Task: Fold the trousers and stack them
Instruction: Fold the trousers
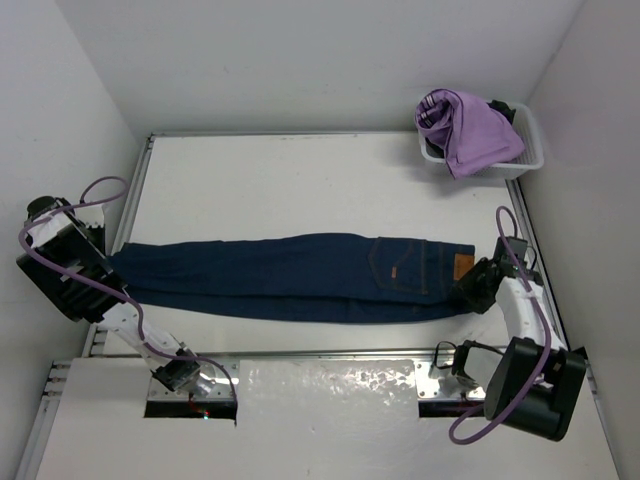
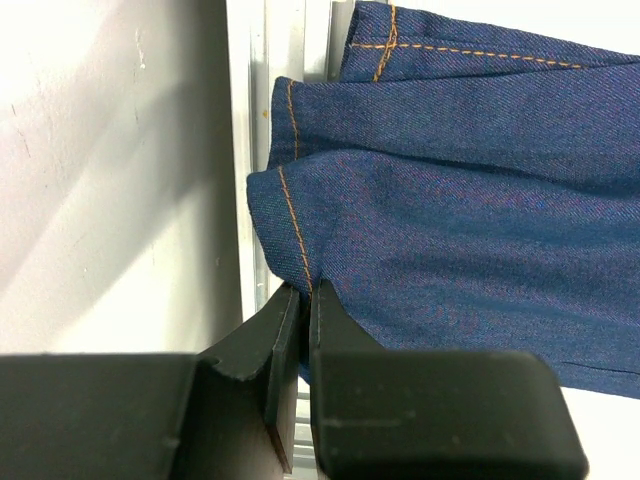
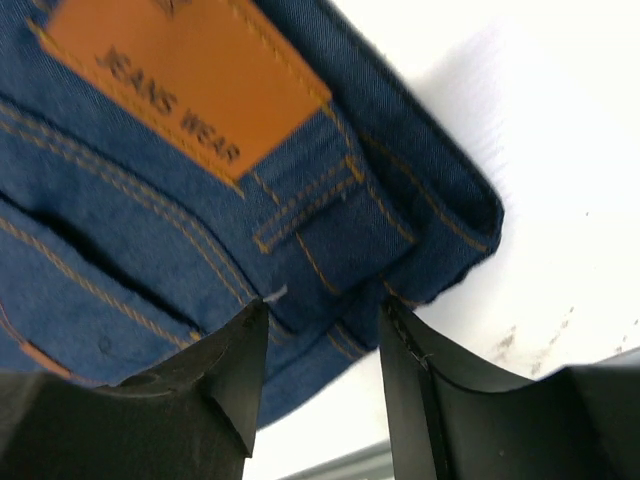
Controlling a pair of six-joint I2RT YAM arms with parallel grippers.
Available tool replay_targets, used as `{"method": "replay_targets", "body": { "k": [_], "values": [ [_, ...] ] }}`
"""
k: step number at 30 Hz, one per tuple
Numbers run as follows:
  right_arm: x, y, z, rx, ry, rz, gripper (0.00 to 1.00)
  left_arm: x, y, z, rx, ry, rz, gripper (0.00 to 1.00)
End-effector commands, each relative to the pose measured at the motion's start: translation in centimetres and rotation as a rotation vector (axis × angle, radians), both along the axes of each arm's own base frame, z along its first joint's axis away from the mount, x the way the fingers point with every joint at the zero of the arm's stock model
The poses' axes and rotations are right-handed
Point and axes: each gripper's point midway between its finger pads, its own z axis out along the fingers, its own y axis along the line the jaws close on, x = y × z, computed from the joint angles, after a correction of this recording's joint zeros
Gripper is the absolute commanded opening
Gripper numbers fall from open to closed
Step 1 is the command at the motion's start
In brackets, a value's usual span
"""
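Observation:
The dark navy jeans (image 1: 300, 275) lie flat across the table, legs folded onto each other, waistband with tan patch (image 1: 462, 266) at the right, hems at the left. My left gripper (image 1: 108, 268) is shut on the hem of a leg; the left wrist view shows the jaws (image 2: 305, 300) pinching the orange-stitched hem (image 2: 290, 225). My right gripper (image 1: 476, 285) is open at the waistband's near corner. In the right wrist view its fingers (image 3: 240, 345) straddle the waistband edge (image 3: 400, 230) below the tan patch (image 3: 190, 80), without closing on it.
A white basket (image 1: 530, 150) at the back right holds a lilac-purple garment (image 1: 468, 128). White walls close the table on left, right and back. A metal rail (image 2: 255, 150) runs along the table's left edge by the hems.

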Motion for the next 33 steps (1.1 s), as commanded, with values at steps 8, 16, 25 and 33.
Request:
{"method": "replay_targets", "body": {
  "k": [8, 16, 25, 33],
  "values": [
    [2.7, -1.8, -1.6, -0.053, -0.062, -0.108, 0.45, 0.6, 1.1, 1.9, 0.053, -0.052, -0.002, 0.0],
    [3.3, -2.5, -1.9, -0.073, -0.044, -0.114, 0.41, 0.5, 1.2, 1.9, 0.059, -0.044, -0.002, 0.0],
    [0.6, -1.9, 0.1, -0.088, 0.006, -0.067, 0.48, 0.5, 1.3, 1.9, 0.058, -0.046, 0.002, 0.0],
    [1.2, -2.1, -2.7, -0.085, 0.002, -0.139, 0.47, 0.8, 1.8, 2.5, 0.068, -0.048, -0.001, 0.0]
  ]
}}
